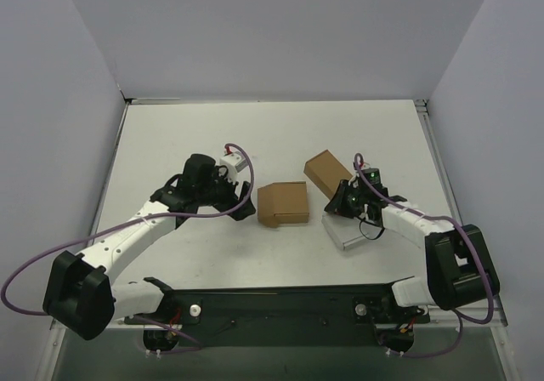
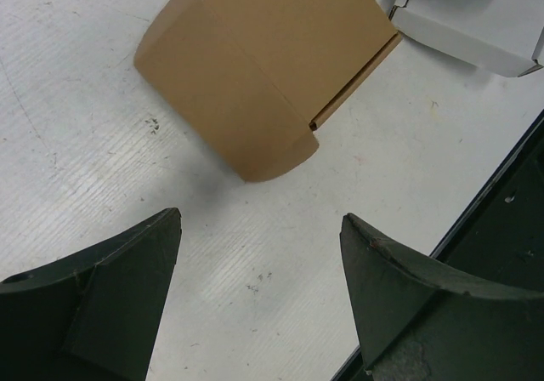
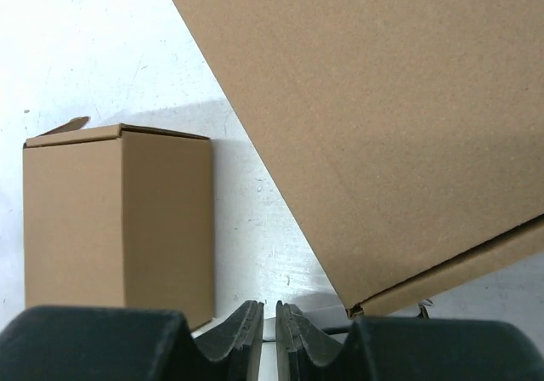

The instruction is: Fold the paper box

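The paper box (image 1: pixel 283 203) sits on the white table (image 1: pixel 212 143) near the middle, right in front of the left gripper (image 1: pixel 246 204). It is just beyond the fingertips, close but not touching. In the left wrist view the box (image 2: pixel 255 83) lies straight ahead of the gripper (image 2: pixel 262 219), whose two dark fingers (image 2: pixel 110 296) are spread wide with only bare tabletop between them, so that tool holds nothing. The left arm reaches forward and to the right from its base, low over the table, with a purple cable looping beside it. On the other side, the right gripper (image 1: pixel 344 201) hangs low over the white-grey slab (image 1: pixel 344 230), its arm bent back toward the middle. In its wrist view the gripper (image 3: pixel 269 306) has its fingers pressed almost together, and only a thin slit shows between them with nothing seen inside. From there the box (image 3: pixel 119 224) stands to the left, well apart, with a small flap tab poking up at its top corner. A longer brown carton (image 3: pixel 382 126) fills the upper right of that view, lying at an angle. The box is not yet fully closed, its rounded flap sticking out toward the left gripper, and its inside is hidden.
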Available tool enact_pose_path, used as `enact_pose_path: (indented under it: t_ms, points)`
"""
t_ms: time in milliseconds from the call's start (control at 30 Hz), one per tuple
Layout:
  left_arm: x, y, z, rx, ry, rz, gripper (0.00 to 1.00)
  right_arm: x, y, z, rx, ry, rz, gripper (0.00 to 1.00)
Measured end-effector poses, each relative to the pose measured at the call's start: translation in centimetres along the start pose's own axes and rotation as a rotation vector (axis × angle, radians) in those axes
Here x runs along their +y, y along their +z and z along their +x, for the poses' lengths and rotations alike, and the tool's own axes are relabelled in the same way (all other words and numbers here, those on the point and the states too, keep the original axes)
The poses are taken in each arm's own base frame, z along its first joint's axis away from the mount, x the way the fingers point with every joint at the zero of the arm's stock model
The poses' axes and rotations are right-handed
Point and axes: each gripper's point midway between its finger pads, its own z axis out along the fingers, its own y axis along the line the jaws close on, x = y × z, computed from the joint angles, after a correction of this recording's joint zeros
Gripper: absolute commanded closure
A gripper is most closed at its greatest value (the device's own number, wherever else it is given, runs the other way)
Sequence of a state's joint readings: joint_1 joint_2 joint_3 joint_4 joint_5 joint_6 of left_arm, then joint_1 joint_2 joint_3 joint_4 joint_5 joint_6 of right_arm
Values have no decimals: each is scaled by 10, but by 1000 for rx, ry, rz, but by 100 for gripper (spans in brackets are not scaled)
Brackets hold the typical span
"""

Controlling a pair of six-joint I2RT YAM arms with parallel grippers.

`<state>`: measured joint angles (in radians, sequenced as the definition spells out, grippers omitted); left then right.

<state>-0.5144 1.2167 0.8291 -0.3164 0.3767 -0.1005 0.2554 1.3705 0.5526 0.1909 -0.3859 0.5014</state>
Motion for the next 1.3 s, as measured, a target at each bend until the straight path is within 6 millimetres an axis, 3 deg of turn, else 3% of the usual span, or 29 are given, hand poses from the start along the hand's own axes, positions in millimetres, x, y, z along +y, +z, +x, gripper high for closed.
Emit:
enact_pose_path:
  t_ms: [267, 367, 467, 767, 1033, 1300]
  points:
    - [8, 18, 18, 77, -62, -9, 15, 4, -4, 3, 18, -22, 6, 58]
    - [11, 19, 14, 63, -106, -2, 15, 12, -11, 9, 28, -44, 4, 48]
    - [19, 23, 8, 39, -176, 9, 15, 25, -18, 13, 25, -77, -21, 45]
    - [30, 37, 14, 62, -312, 17, 15, 62, -18, 7, 16, -120, -83, 48]
    - [31, 39, 17, 70, -321, 15, 15, 67, 1, 10, 53, -82, -113, 53]
    - [32, 39, 17, 72, -321, 12, 15, 68, 9, 10, 65, -55, -114, 72]
